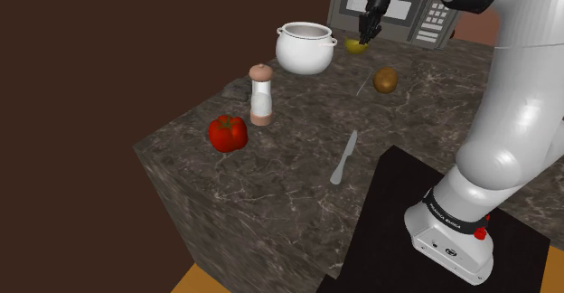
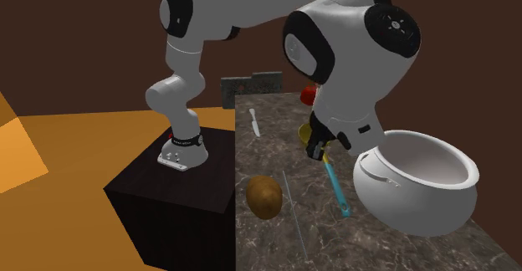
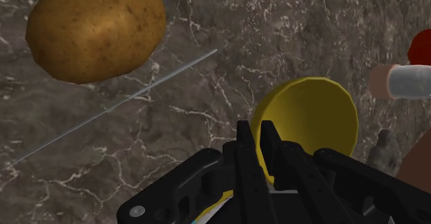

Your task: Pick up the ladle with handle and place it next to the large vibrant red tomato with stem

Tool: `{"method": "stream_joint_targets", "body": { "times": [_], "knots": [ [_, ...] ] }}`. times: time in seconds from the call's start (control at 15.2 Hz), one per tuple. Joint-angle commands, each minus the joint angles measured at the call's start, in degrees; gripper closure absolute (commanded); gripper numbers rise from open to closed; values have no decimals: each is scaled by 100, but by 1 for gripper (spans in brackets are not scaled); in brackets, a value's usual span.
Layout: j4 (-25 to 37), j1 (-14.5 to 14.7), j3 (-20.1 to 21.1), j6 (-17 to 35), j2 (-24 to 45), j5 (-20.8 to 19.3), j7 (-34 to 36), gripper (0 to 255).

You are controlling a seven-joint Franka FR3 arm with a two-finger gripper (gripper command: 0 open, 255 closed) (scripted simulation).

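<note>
Far back on the dark marbled counter [image 1: 271, 196], just right of the white pot [image 1: 305, 47] in the shoulder view: the ladle [image 2: 336, 186], pinched at the rim of its yellow bowl between the closed-in fingers of the black gripper [image 3: 256, 136]. In the second exterior view, bowl up at the gripper, teal handle slanting down alongside the pot toward the counter; cannot tell whether its tip touches. Nearer than the ladle, a brown potato [image 1: 386, 80], with a thin grey rod [image 3: 110, 108] lying just beside it. Well apart, at the shoulder view's left by the counter's edge, the red tomato [image 1: 228, 132]; just right of it and a little farther back, an upright shaker [image 1: 261, 94] with a brown top. Close to the black stand [image 1: 425, 246], a pale knife [image 1: 343, 157] flat on the stone.
</note>
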Motion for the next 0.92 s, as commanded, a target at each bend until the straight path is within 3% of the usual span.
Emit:
{"method": "stream_joint_targets", "body": {
  "times": [0.0, 0.07, 0.46, 0.86],
  "knots": [
    [217, -35, 4, -178, 32, 23, 59, 255],
    [269, -44, 4, -225, 35, 27, 73, 255],
    [-1568, 748, 110, 585, -1332, -310, 629, 255],
    [-2938, 1254, 439, 1215, -2475, -486, 1354, 255]
  ]
}}
